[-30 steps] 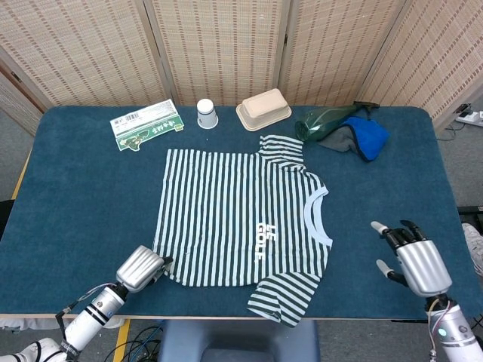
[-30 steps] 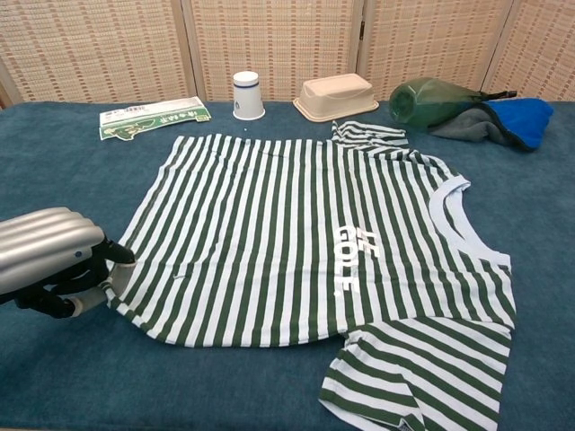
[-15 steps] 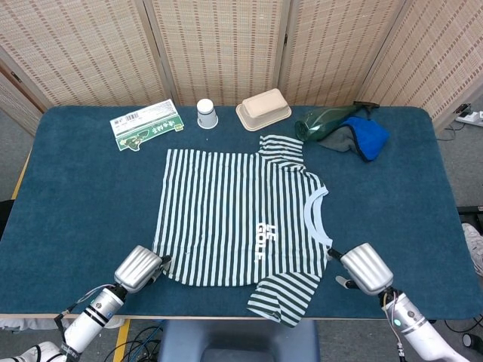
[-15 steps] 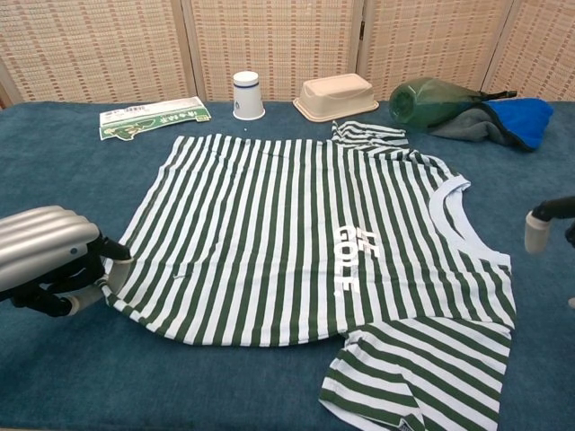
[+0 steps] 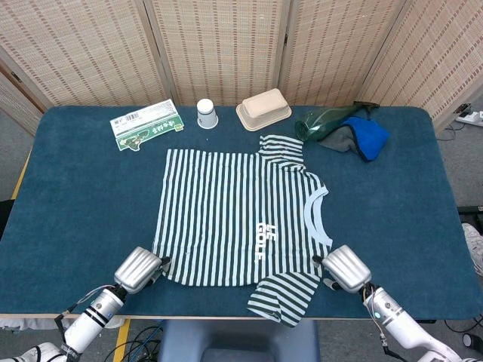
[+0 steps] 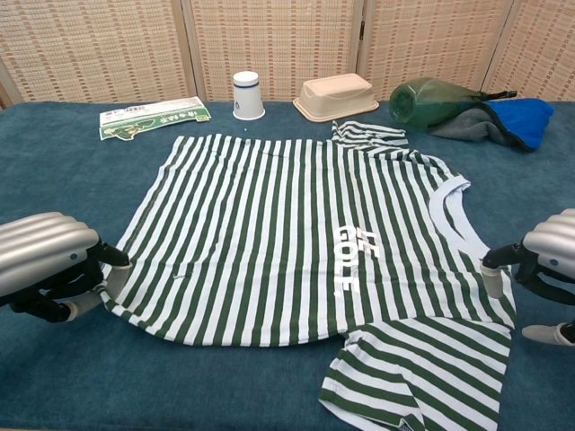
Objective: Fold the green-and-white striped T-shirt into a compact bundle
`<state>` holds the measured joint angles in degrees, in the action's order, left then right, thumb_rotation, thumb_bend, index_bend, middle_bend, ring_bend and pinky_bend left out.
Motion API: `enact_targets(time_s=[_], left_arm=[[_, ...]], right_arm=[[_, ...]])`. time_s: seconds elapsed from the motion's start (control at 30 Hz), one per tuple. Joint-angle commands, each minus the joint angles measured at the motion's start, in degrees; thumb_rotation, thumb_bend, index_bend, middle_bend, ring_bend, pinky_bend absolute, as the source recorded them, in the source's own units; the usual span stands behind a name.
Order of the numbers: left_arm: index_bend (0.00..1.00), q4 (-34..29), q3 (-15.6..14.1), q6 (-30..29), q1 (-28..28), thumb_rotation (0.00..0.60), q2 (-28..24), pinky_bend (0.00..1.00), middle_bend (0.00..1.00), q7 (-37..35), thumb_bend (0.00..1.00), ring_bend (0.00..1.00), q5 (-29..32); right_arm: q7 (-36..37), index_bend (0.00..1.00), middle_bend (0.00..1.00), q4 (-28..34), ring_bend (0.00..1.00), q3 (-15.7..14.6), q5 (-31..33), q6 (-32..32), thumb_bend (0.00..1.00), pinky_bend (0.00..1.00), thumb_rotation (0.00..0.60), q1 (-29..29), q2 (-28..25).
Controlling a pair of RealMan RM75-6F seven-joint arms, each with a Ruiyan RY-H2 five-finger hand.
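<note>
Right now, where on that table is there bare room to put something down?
Bare cloth lies left of the striped T-shirt, below the green carton, and right of it, below the blue cloth. The back edge is crowded: paper cup, beige container, green bottle.

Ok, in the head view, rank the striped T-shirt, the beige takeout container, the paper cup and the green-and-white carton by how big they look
1. striped T-shirt, by far the largest
2. green-and-white carton
3. beige takeout container, a bit smaller than the carton
4. paper cup, smallest
</note>
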<state>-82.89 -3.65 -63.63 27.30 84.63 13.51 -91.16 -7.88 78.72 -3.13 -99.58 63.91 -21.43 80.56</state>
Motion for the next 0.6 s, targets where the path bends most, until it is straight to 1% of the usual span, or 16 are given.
enact_targets(time_s=[0.03,0.5,0.6], left_arm=[[0.59,-0.04,0.0,0.04,-0.02,0.6,-0.04,0.99,0.93,-0.01,0.51,0.85,0.12],[0.58,-0.29,0.06,0.24,0.11,0.6,0.01,0.99,0.93,-0.11,0.51,0.84,0.35],[0.58,-0.32,0.06,0.25,0.1,0.6,-0.01,0.99,0.94,-0.14,0.51,0.84,0.44]], right_arm=[[-0.1,0.45,0.87,-0.7,0.97,-0.16,0.31,-0.56,0.21,1.0,0.6,-0.57,0.69],[-0.55,0.47,0.88,-3.73,0.97,-0.45,1.42,-2.13,0.23,1.0,0.6,-2.87,3.81],[-0.5,0.48,0.88,-3.82,0.97,-0.73,1.39,-2.14,0.26,1.0,0.6,-3.16,4.11]])
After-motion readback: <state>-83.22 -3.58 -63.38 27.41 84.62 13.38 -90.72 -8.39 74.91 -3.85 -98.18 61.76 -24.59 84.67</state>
